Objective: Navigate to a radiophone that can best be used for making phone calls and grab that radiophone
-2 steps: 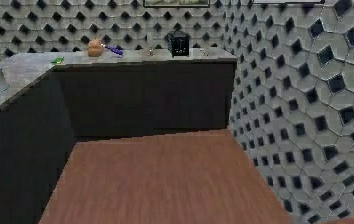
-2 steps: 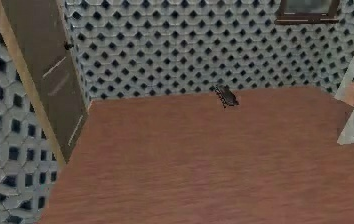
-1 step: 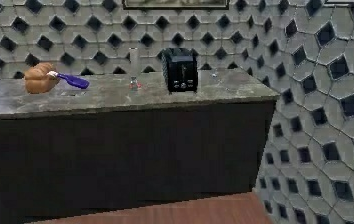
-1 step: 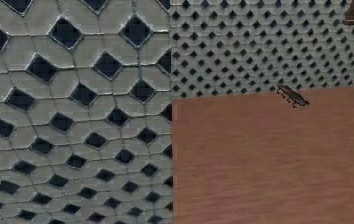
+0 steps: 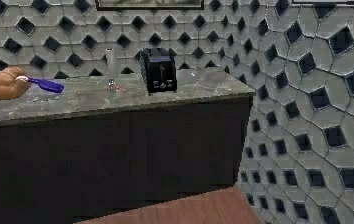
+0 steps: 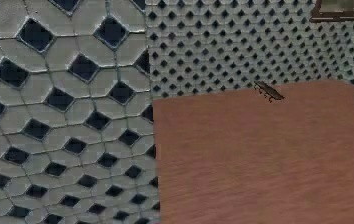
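Note:
A dark counter with a grey marbled top stands ahead in the forward view, against a wall of diamond-patterned tiles. On it sits a black boxy appliance with two slots, like a toaster. Left of it lie a brown rounded loaf-like thing and a purple-handled utensil. A small thin upright object stands near the counter's middle. Nothing with the clear shape of a radiophone can be made out on the counter.
The tiled wall runs close along the forward view's right. In the arm side view a tiled wall corner stands at the left, with reddish-brown floor beyond. A small dark flat object lies on that floor near the far wall.

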